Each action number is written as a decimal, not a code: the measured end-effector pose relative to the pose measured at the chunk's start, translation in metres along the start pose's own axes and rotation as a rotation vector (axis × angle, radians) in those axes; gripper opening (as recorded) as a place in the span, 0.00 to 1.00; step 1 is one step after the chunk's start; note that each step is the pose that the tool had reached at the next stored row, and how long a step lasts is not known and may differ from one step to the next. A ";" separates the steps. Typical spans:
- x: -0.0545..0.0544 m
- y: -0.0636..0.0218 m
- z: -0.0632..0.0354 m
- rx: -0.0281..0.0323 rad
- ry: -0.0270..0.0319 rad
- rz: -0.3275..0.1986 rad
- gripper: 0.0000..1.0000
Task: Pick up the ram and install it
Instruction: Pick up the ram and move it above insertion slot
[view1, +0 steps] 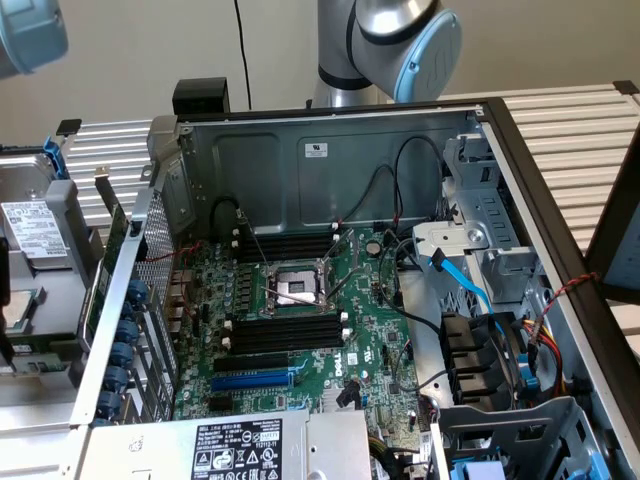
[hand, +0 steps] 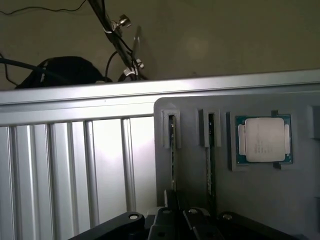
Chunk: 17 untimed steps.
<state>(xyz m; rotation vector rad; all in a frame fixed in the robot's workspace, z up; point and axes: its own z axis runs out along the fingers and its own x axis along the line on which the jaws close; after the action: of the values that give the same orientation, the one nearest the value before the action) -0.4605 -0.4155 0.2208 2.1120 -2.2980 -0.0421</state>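
Ribbed aluminium tabletop (hand: 60, 165) before a plain beige wall.

Wrist view: the black metal jaws (hand: 186, 220) hang over one end of two narrow slots in a flat grey plastic tray (hand: 270, 200). Whether they are spread, pressed together or pinching anything cannot be told. The ram (hand: 173, 150), a long, thin green circuit-board stick seen edge-on, stands in one slot and runs up to the jaws. A second stick (hand: 211, 160) of the same kind stands in the slot just beside it. A square silver-lidded processor (hand: 263, 140) lies in its own pocket next to the slots. Beyond the tray are a black bag (hand: 65, 72) and a thin metal stand (hand: 120, 40).

Exterior view: an open grey steel computer case (view1: 330, 150) rests on the tabletop. Its green motherboard (view1: 370, 300) carries long black memory slots (view1: 285, 335) flanking the processor socket (view1: 295, 285), with a blue expansion slot (view1: 250, 380) nearby. The grey-and-blue robot arm (view1: 400, 40) rises behind the case.
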 end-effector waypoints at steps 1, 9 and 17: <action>0.000 0.0000 -0.0005 0.0000 0.0005 0.000 0.12; 0.000 0.0002 -0.0047 0.0001 0.0032 0.000 0.12; 0.000 0.0004 -0.0101 0.0002 0.0048 0.000 0.12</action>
<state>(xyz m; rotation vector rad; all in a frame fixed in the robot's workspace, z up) -0.4605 -0.4155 0.2310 2.1097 -2.2957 -0.0367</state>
